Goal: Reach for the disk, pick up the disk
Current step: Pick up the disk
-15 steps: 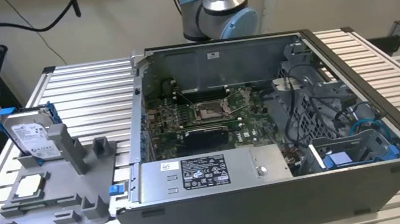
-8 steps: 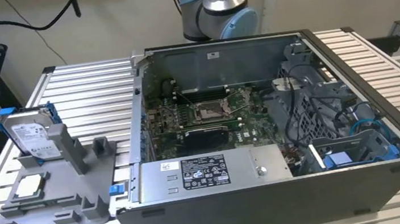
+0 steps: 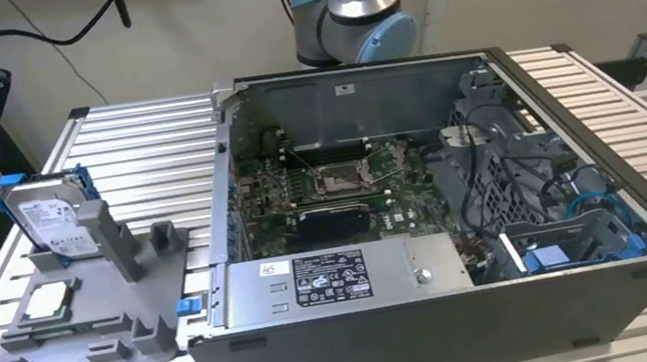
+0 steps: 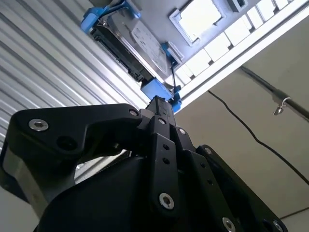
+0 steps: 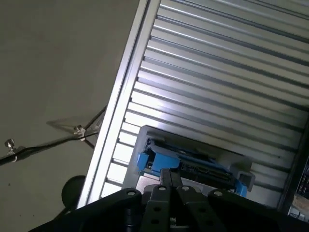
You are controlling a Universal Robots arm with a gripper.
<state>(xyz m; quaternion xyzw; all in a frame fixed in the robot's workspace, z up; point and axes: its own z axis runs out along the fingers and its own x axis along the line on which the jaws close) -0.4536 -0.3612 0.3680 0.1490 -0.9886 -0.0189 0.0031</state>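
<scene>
Near, at the exterior view's left, on the slatted aluminium worktop (image 3: 132, 130): a grey moulded plastic holder (image 3: 84, 344). Upright on edge in its far slot, the flat silver-grey metal disk (image 3: 50, 214) with a white label and blue plastic frame. Looks rigid, fairly heavy, smooth-faced and likely shock-sensitive. Best gripped across the blue frame's edges, not the labelled face. Farther off, the black end effector (image 4: 159, 104), fingertips together on nothing in both wrist views, pointing toward the blue frame and seemingly clear of it.
</scene>
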